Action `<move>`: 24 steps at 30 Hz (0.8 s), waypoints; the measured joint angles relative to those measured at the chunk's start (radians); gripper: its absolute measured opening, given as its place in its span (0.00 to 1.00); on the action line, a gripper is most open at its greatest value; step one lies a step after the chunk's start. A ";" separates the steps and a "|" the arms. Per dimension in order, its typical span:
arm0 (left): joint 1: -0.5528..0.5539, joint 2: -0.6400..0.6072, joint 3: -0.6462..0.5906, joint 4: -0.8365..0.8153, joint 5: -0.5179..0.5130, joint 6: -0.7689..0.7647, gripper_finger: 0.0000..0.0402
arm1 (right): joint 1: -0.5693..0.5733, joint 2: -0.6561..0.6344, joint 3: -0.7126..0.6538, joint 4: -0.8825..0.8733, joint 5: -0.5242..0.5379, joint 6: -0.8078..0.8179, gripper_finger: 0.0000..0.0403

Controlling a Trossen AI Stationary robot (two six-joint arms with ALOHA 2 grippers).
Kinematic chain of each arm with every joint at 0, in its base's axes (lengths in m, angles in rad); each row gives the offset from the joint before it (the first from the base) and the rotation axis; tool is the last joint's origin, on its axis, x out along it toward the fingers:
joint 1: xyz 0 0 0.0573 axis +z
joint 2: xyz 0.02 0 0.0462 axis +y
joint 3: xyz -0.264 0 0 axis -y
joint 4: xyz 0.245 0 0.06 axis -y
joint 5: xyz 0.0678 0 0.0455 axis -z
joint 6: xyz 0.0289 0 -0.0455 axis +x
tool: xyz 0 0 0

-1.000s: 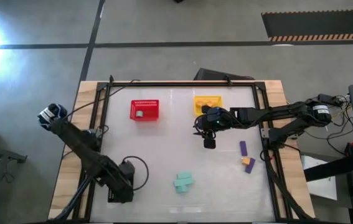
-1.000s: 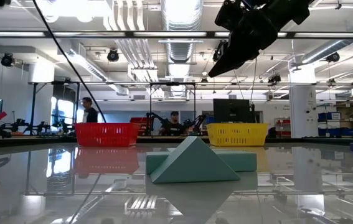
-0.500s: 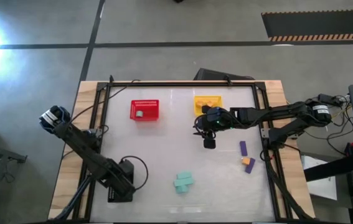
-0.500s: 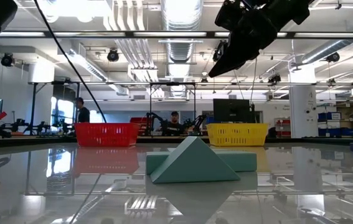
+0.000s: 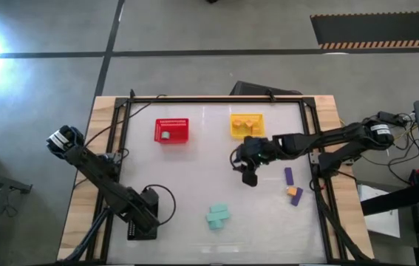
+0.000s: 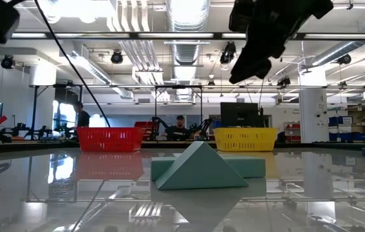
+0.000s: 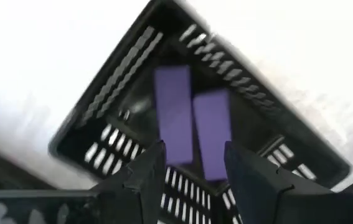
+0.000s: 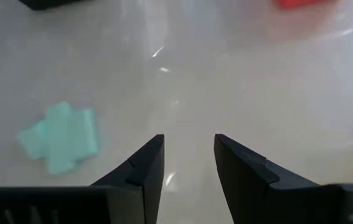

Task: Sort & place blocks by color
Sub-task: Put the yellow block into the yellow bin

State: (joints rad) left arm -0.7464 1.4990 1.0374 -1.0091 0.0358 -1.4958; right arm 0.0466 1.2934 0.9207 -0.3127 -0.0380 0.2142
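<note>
Three mesh baskets stand on the white tabletop.

- Red mesh basket: positioned at the far side of the tabletop, left of centre. It contains one small teal block.
- Yellow mesh basket: positioned just to the right of the red one, with a gap between them. It contains orange blocks; their number cannot be told.
- Black mesh basket: positioned at the near left corner of the tabletop. It contains two purple rectangular blocks lying side by side on its floor.

Left gripper: directly above the black basket. Its jaws stand apart with nothing between them; the purple blocks lie below, clear of the fingers.

Right gripper: raised over the middle of the tabletop, near the yellow basket. Its jaws are partly open and hold nothing.

Blocks outside the baskets:
- A cluster of teal blocks rests on the near centre of the tabletop, touching one another; in the low view a triangular piece stands in front of a flat one.
- A purple block lies near the right edge.
- An orange block and a second purple block lie together just nearer than it.
</note>
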 joint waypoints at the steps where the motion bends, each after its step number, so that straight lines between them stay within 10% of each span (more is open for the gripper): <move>1: 0.000 0.000 0.006 0.005 -0.027 0.030 0.36 | 0.018 0.000 0.000 -0.005 -0.005 0.029 0.32; 11: 0.028 -0.004 0.048 0.041 -0.309 0.407 0.37 | 0.195 0.000 0.026 -0.110 -0.022 0.402 0.30; 20: 0.104 -0.006 0.049 0.066 -0.373 0.663 0.37 | 0.221 0.000 0.029 -0.953 0.147 0.982 0.28; 24: 0.125 -0.006 0.048 0.066 -0.400 0.740 0.37 | 0.222 -0.012 -0.016 -1.026 0.143 1.053 0.31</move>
State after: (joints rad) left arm -0.6213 1.4933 1.0851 -0.9429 -0.3644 -0.7553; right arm 0.2684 1.2815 0.9047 -1.3390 0.1053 1.2668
